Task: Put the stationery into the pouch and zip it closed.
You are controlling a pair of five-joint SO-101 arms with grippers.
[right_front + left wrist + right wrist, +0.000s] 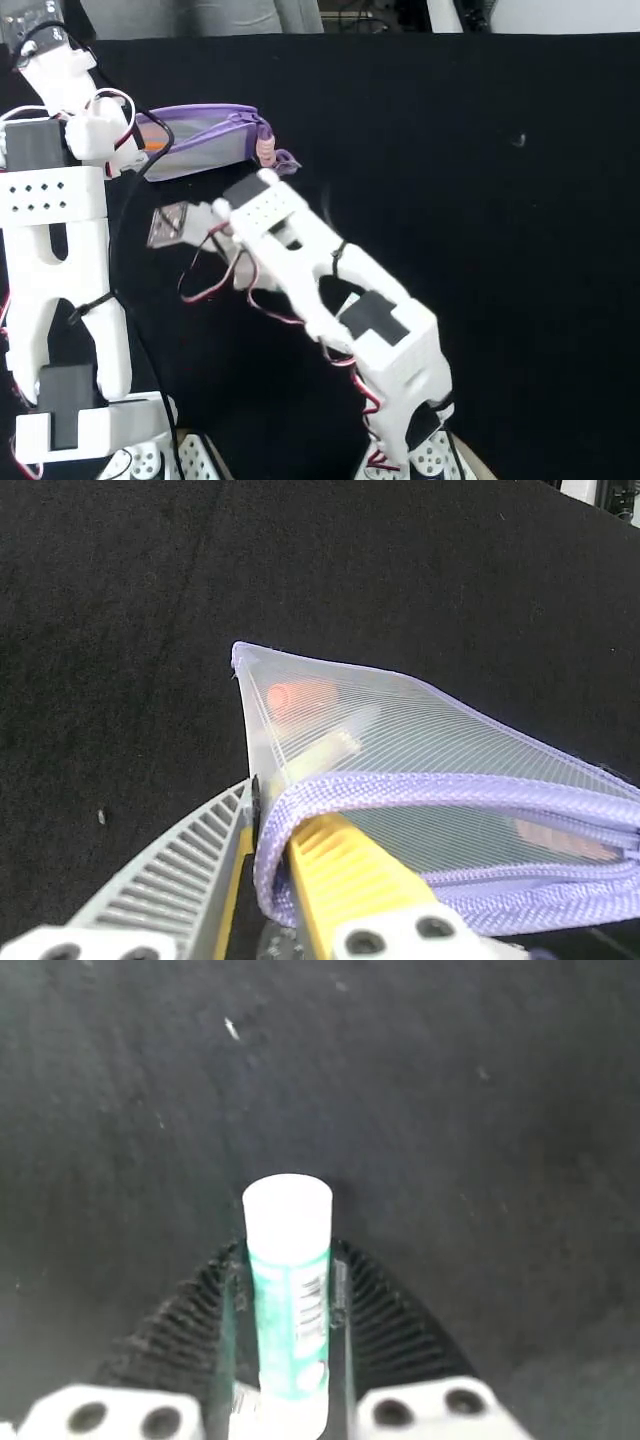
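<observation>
Two grips are set, so start from them. Your right gripper is clamped on a glue stick. Its ribbed fingers press the green-labelled barrel from both sides, and the white cap sticks out beyond the tips, above the black table. Your left gripper is pinched shut on the pouch, biting the purple zip band at one corner.

In the high view the right gripper sits some way from the pouch, on its near side, and the left gripper is at the pouch's end. Through the clear ribbed wall you can see an orange item and a pale stick-shaped one already inside.

By my reading the packing is partway done. The glue stick has yet to go in. The zip, with what looks like its pull at the end away from the left gripper, has yet to be drawn. Whether more stationery waits elsewhere, I cannot tell.
</observation>
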